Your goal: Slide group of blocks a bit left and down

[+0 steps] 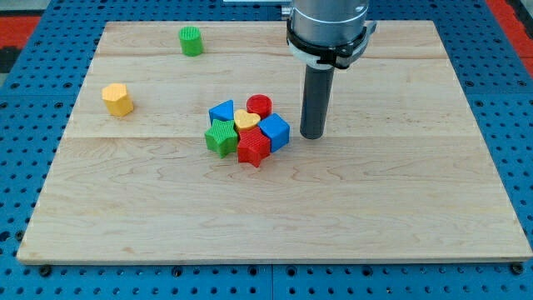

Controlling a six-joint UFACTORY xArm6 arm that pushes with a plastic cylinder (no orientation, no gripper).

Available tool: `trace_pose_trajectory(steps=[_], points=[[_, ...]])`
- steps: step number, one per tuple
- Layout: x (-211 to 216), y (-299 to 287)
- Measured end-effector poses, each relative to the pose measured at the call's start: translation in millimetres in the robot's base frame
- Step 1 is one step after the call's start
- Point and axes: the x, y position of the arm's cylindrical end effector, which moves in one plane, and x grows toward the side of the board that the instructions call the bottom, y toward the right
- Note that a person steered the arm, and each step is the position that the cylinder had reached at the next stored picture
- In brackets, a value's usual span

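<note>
A tight group of blocks lies near the board's middle: a blue triangle (221,111), a red cylinder (259,106), a yellow heart (246,120), a blue cube (275,132), a green star-like block (221,137) and a red star-like block (253,147). My tip (311,135) stands on the board just to the right of the blue cube, a small gap away from it. The dark rod rises from the tip up to the arm's grey body (327,25) at the view's top.
A green cylinder (191,41) stands alone near the board's top edge, left of centre. A yellow hexagonal block (118,99) sits alone at the left. The wooden board (400,208) lies on a blue perforated table (508,125).
</note>
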Motion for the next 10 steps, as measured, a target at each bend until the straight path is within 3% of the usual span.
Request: trace_pose_trajectory(steps=[2, 4, 5, 10], points=[[-6.7, -34.6], [-36.5, 13.3], [-59.4, 5.7], [-51.1, -26.9]])
